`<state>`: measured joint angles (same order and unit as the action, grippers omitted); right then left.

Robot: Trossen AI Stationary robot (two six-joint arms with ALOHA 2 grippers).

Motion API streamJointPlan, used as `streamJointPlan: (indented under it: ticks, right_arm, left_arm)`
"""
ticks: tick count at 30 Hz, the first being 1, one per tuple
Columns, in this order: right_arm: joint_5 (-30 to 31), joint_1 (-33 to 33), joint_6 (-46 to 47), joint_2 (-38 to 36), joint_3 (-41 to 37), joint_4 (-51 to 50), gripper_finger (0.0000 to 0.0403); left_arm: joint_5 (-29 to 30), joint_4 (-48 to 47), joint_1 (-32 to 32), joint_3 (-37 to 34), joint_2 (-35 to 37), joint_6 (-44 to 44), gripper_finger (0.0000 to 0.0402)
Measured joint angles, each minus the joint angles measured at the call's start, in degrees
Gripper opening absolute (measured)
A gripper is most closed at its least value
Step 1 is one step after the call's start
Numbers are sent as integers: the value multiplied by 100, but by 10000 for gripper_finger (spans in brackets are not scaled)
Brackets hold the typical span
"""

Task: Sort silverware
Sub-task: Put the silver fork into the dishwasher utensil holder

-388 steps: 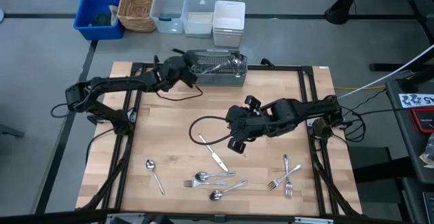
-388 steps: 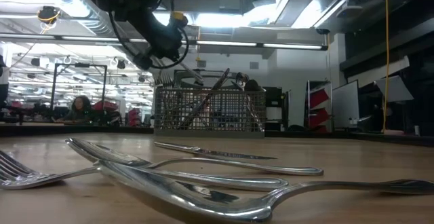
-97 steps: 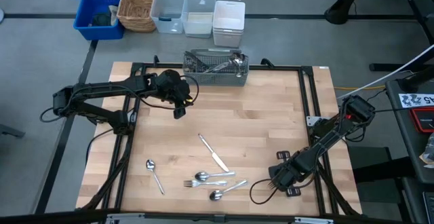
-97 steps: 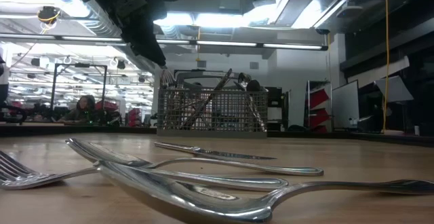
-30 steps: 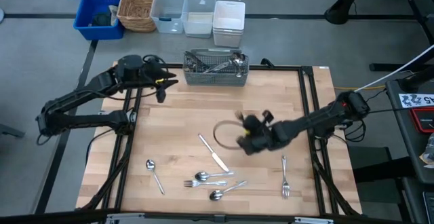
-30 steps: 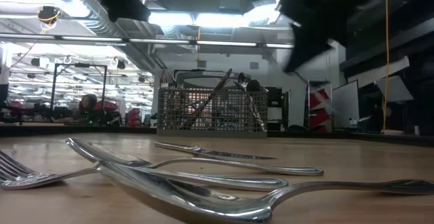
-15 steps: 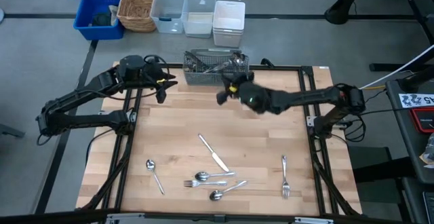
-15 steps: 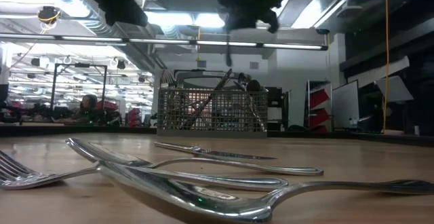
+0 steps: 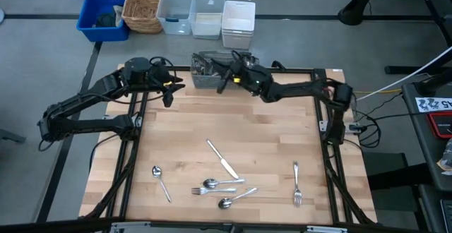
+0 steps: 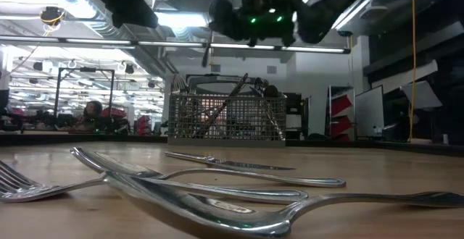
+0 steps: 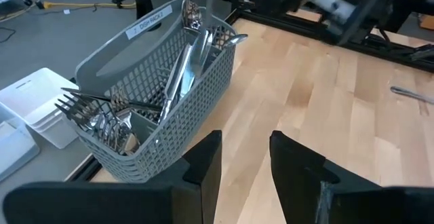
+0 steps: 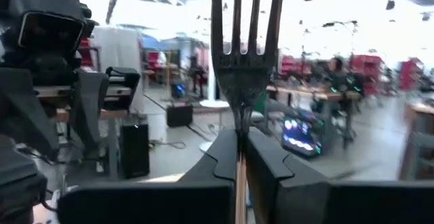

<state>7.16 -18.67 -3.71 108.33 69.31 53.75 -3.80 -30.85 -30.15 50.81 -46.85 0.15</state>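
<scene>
**Right tool carrying a fork over the basket, left one parked beside it**

So the right tool (image 9: 227, 75) is stretched out to the far edge of the table (image 9: 275, 134), hanging right above the grey mesh basket (image 9: 208, 70). Its fingers are clamped tight on a fork (image 12: 244, 41); in the right wrist view the tines stick straight out past the fingertips, with the handle pinched between the two pads. From the low view that tool sits up above the basket's rim, not down in it.

The left tool (image 9: 168, 92) hangs just left of the basket, over the far-left part of the table. Its fingers (image 11: 207, 159) are parted with nothing between them, pointed at the basket, which is loaded with forks and other cutlery standing in its compartments.

The rest of the silverware is lying on the near half of the table: a knife (image 9: 221, 158) around the middle, a spoon (image 9: 159, 178) off to the left, a small cluster of spoons and a fork (image 9: 222, 189) near the front edge, and a lone fork (image 9: 296, 182) over on the right, well apart from the others.
</scene>
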Motion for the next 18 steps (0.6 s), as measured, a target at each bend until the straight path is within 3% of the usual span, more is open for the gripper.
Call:
streamJointPlan:
  ticks: [5, 10, 18]
  right_arm:
    - [-544, -211, -2, 772, 695, 158, 16]
    - [-582, -280, -561, 1348, 1409, 107, 16]
    - [-769, -316, -732, 1805, 1833, -794, 17]
  left_arm:
    - [22, 0, -5, -1, 0, -14, 111]
    - [64, -5, 3, -2, 0, -16, 111]
    - [172, -20, 4, -2, -2, 75, 111]
